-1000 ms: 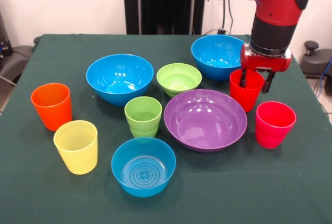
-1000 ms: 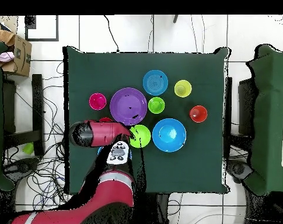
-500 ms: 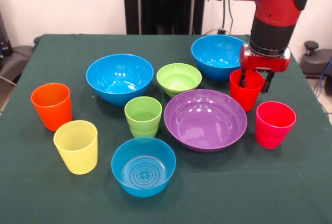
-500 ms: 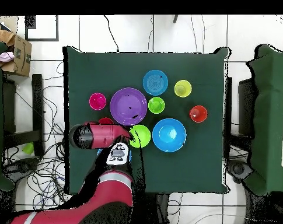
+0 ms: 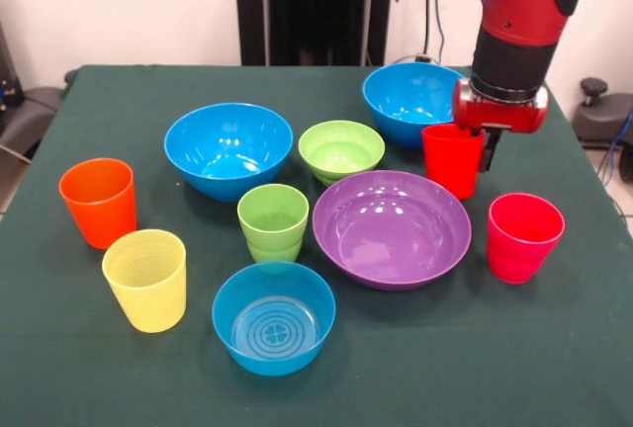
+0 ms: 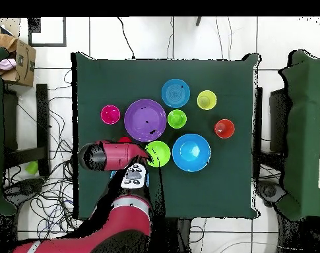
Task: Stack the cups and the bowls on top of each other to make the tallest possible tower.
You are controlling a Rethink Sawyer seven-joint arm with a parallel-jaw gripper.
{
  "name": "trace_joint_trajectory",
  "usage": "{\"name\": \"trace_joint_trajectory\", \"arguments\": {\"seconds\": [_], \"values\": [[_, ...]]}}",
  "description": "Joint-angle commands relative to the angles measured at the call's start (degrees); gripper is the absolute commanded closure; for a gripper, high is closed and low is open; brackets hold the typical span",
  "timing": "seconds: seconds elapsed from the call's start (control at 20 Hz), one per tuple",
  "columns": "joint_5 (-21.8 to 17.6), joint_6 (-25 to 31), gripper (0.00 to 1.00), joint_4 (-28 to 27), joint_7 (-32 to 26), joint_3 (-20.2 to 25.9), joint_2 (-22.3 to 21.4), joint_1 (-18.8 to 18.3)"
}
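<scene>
Gripping red cup [image 5: 452, 158] in front view, arm hiding it overhead

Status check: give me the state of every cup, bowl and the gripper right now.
gripper: shut on red cup
red cup: upright, gripped at rim
pinkish-red cup: upright, free
orange, yellow, green cups: upright, unstacked
bowls: all upright, empty, unstacked
</scene>
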Motion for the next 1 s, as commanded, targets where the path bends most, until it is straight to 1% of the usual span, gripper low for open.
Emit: {"name": "trace_joint_trajectory", "arguments": {"seconds": [0.05, 0.4, 0.45, 0.65, 0.7, 1.0], "values": [[0.95, -3.59, 1.0, 2.69, 10.62, 3.47, 0.45, 0.76], [0.8, -4.94, 1.0, 2.98, 11.87, 3.0, 0.19, 1.18], [0.93, -3.94, 1.0, 3.01, 11.81, 3.09, -0.19, 1.03], [1.62, -0.07, 1.0, 5.01, 13.0, 2.3, -4.05, 2.18], [2.1, 1.63, 1.0, 5.82, 13.04, 2.94, -5.1, 1.57], [2.09, 4.8, 1.0, 6.54, 12.91, 1.78, -7.61, 1.92]]}}
